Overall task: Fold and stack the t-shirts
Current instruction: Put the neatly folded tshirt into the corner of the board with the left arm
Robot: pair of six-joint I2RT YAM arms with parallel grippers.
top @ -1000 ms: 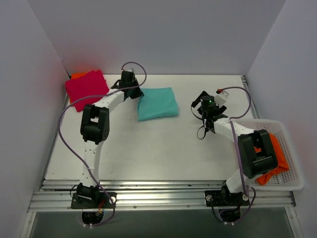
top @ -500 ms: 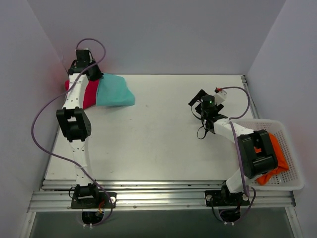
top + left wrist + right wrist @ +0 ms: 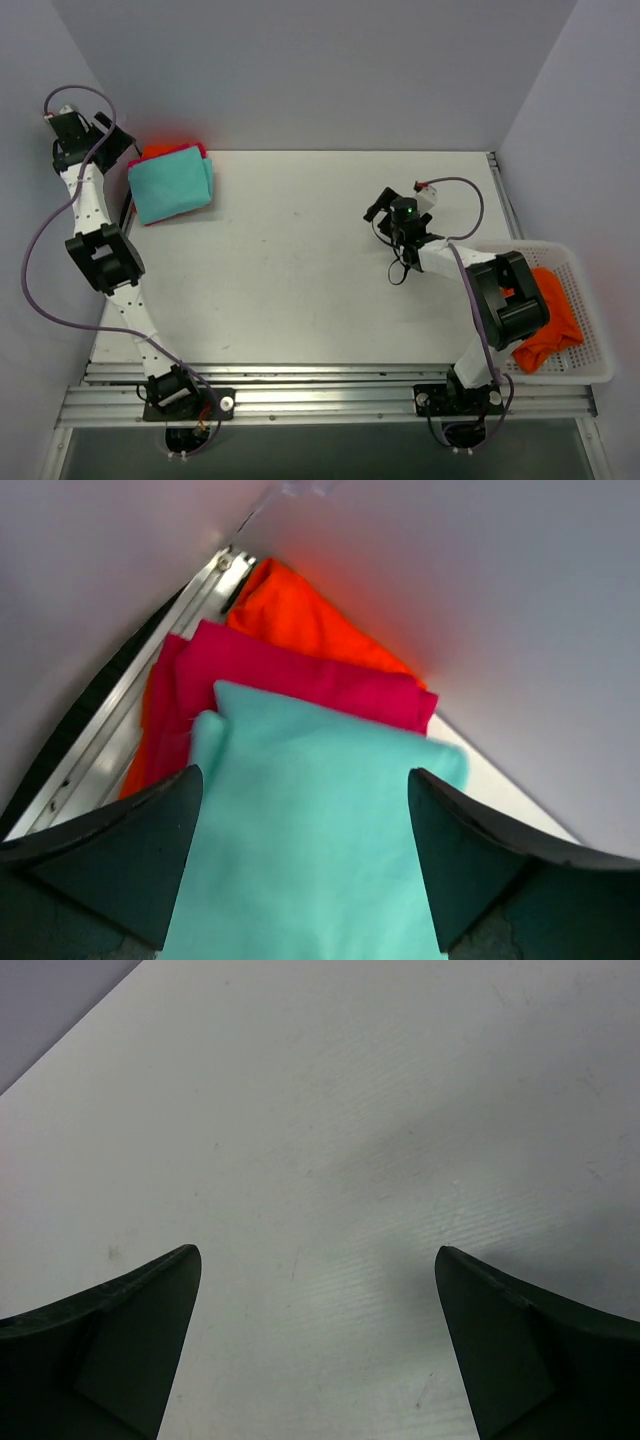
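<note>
- Teal on top. From the overhead cam, the teal shirt [image 3: 172, 185] lies folded in the far-left corner of the desk [image 3: 300, 290], capping a small pile whose lower layers barely peek out.
  - The left claw [image 3: 110, 137] hangs just off the pile's far-left side, up by the wall.
  - The right claw [image 3: 398, 197] hovers over bare desk right of centre, well apart from any cloth.
  - A crumpled orange shirt [image 3: 545, 320] sits in the white basket [image 3: 590, 372] at the near right, partly hidden by the right arm.
- Left wrist cam: the jaws are spread wide with nothing pinched, looking down at the stack.
  - The order is teal, then the magenta shirt [image 3: 300, 675], then a folded orange shirt [image 3: 300, 610] at the bottom, tucked into the wall corner.
  - The edges only roughly line up, and each lower layer sticks out a bit on the far side.
- Right wrist cam: both fingers [image 3: 120, 1330] are splayed, there's only plain desk between them, and they're gripping nothing.
- Handling, my guess:
  - This stuff is light, soft and totally floppy, so pinch one spot and the rest just dangles.
  - The basket one looks like the job that's left.
  - I'd take a thin pinch at a hem or shoulder edge, not a fistful from the middle, then drag it out flat on the desk before folding.
  - The basket looks light too, so it might tag along if the cloth snags.
</note>
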